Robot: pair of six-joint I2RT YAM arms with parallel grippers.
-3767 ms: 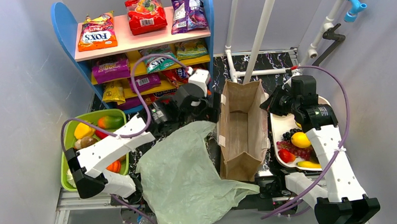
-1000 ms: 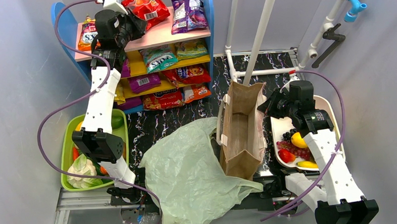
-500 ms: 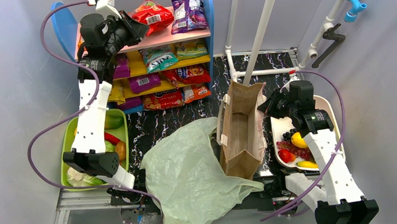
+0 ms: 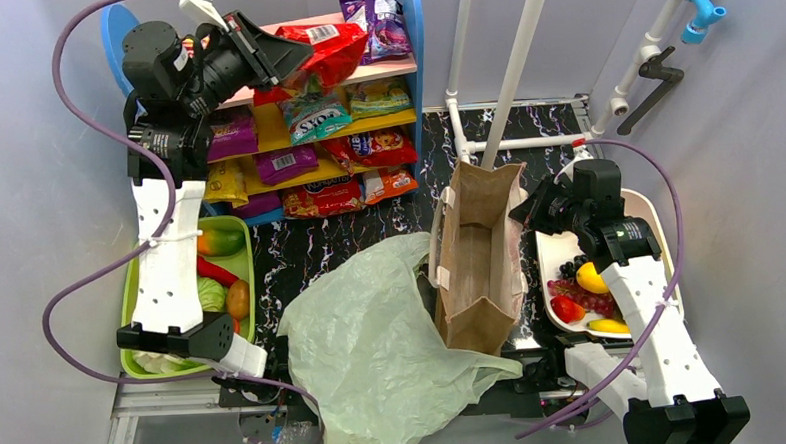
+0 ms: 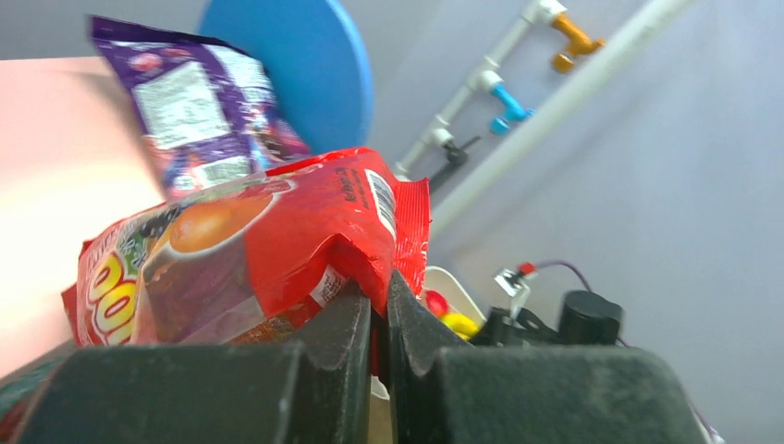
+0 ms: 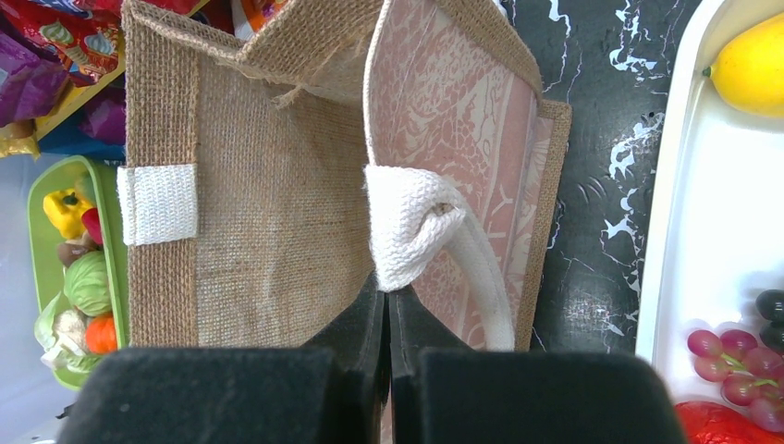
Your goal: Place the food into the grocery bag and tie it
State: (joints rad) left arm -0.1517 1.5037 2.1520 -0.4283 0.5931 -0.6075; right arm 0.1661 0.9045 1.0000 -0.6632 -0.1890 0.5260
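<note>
The pale-green plastic grocery bag (image 4: pixel 375 353) lies crumpled at the table's front, and neither gripper touches it. Food pieces fill the green tub (image 4: pixel 128 314) on the left: a yellow one (image 6: pixel 67 208), a green one (image 6: pixel 88 282) and an orange one (image 6: pixel 100 333). My left gripper (image 4: pixel 290 56) (image 5: pixel 379 289) is raised at the shelf's top level and shut on the edge of a red snack packet (image 4: pixel 333 46) (image 5: pixel 268 231). My right gripper (image 4: pixel 525 208) (image 6: pixel 386 301) is shut on the white handle (image 6: pixel 407 227) of the brown burlap bag (image 4: pixel 481 268).
The blue shelf unit (image 4: pixel 413 41) at the back holds several snack packets, a purple one (image 4: pixel 372 18) on its top board. A white tray (image 4: pixel 659 215) on the right carries a lemon (image 4: pixel 594 276), grapes and a banana. White pipes (image 4: pixel 521 46) rise behind the brown bag.
My left arm swung from the plastic bag up to the top shelf, closed on the red packet and has pulled it forward off the board. The right arm has not moved.
</note>
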